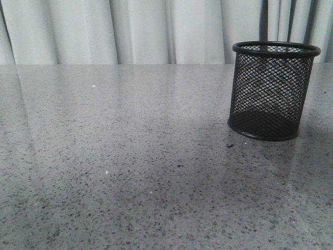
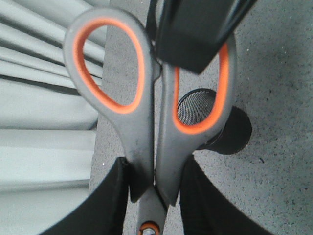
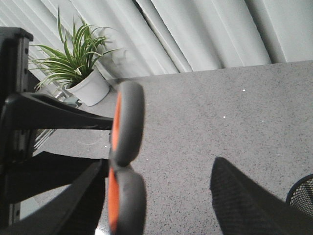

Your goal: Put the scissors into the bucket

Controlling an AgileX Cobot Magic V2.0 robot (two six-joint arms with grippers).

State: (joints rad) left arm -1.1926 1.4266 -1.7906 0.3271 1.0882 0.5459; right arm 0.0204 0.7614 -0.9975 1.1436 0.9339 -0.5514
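Observation:
The scissors (image 2: 142, 142) have dark grey handles with orange-lined loops and are held in the air. My left gripper (image 2: 154, 193) is shut on them just above the orange pivot, with the handles pointing away. The right wrist view shows the scissors (image 3: 128, 122) edge-on. They stand between the partly open fingers of my right gripper (image 3: 159, 166), close to one finger. One right-gripper finger (image 2: 195, 29) lies over a handle loop. The black mesh bucket (image 1: 273, 91) stands upright and empty on the table at the right, and it also shows below the scissors (image 2: 234, 132). Neither gripper appears in the front view.
The grey speckled table (image 1: 130, 156) stretches to pale curtains (image 1: 140, 31) at the back. A potted plant in a white pot (image 3: 90, 83) stands beyond the table's edge. The bucket's rim shows at the corner of the right wrist view (image 3: 303, 196).

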